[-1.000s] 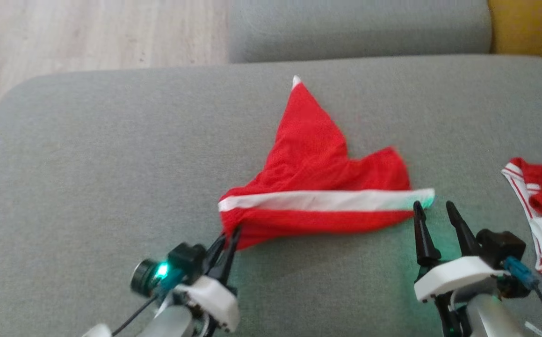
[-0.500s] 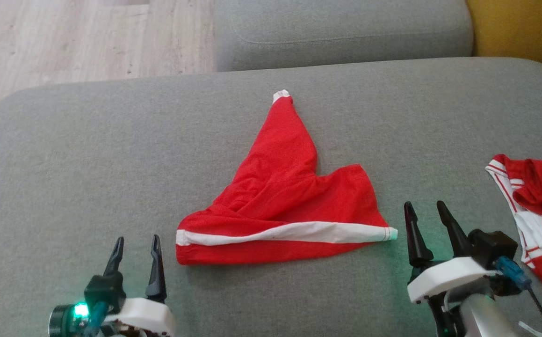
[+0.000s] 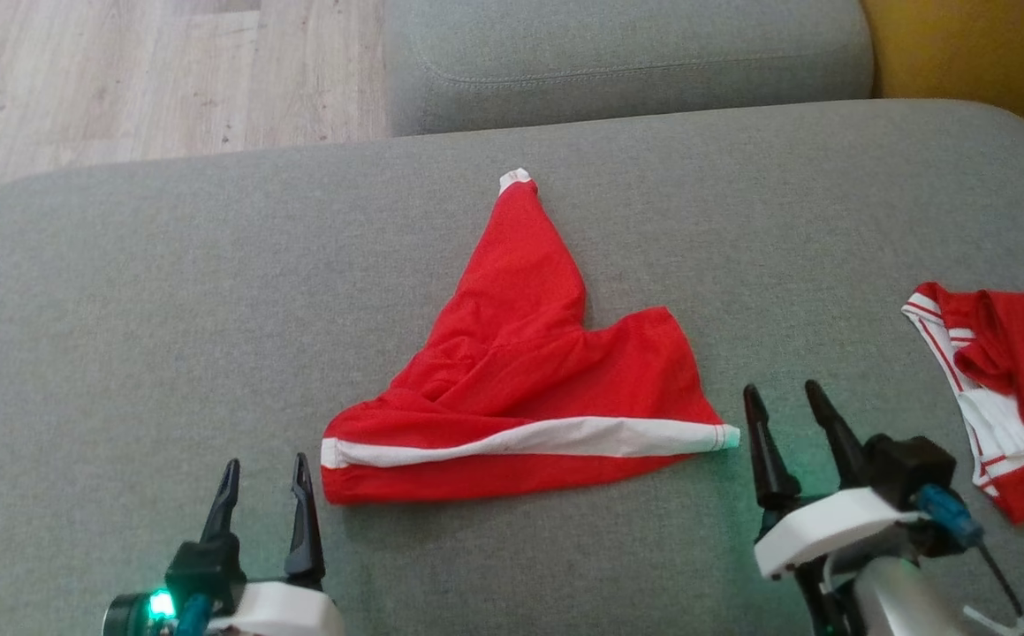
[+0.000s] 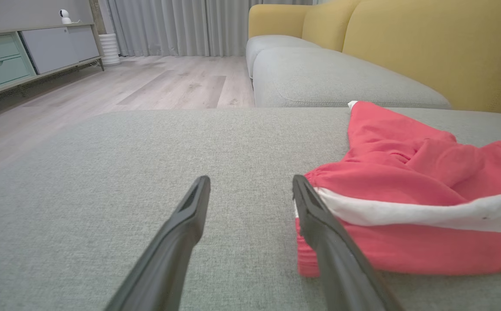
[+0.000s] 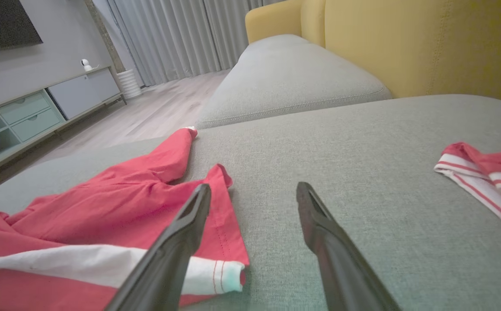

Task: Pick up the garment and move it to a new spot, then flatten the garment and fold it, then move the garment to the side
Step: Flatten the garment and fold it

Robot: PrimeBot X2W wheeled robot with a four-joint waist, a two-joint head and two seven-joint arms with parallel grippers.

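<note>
A red garment [image 3: 529, 380] with a white band lies spread in a rough triangle on the grey sofa cushion [image 3: 167, 309], one narrow end pointing away from me. The same garment [image 4: 410, 190] fills the right of the left wrist view, and this garment [image 5: 103, 211] sits at the lower left of the right wrist view. My left gripper [image 3: 266, 473] stands open just left of its near left corner, holding nothing. My right gripper [image 3: 783, 399] is open just right of the band's right end, also empty.
A second red and white garment [image 3: 997, 389] lies bunched at the cushion's right edge. Another grey cushion [image 3: 626, 57] and a yellow sofa back [image 3: 980, 53] sit beyond. Wooden floor [image 3: 123, 79] lies past the far left edge.
My left gripper let go of the garment's left corner, opened and drew back. The garment settled flat on the cushion. The camera shifted slightly.
</note>
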